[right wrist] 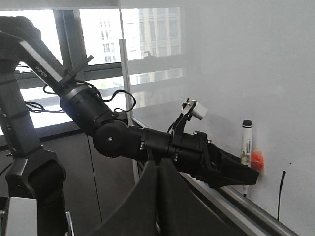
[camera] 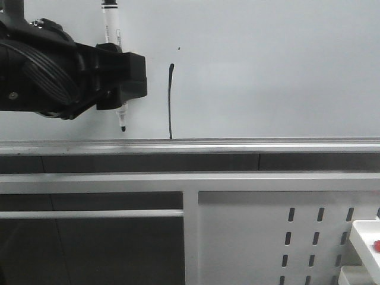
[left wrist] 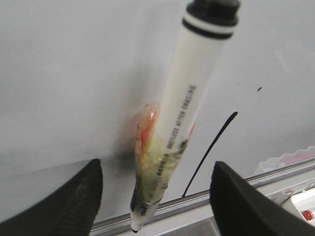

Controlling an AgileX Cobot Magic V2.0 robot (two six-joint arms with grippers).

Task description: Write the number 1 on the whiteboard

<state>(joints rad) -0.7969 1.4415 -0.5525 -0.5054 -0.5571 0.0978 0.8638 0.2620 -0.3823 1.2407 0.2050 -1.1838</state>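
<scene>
left gripper [camera: 122, 77] open around marker [camera: 113, 35] mid-barrel; light, stiff, slick; number 1 [camera: 171, 101] reaches whiteboard [camera: 267, 71] lower rail; right gripper [right wrist: 157, 196] pressed together.

The whiteboard [camera: 267, 71] lies open right of the number 1 [camera: 171, 101], marked only by a tiny speck [camera: 179, 48]. Left of the stroke, the left hand [camera: 122, 74] and the upright marker [camera: 113, 29] block the way; the silver rail [camera: 237, 144] bounds the board below.
</scene>
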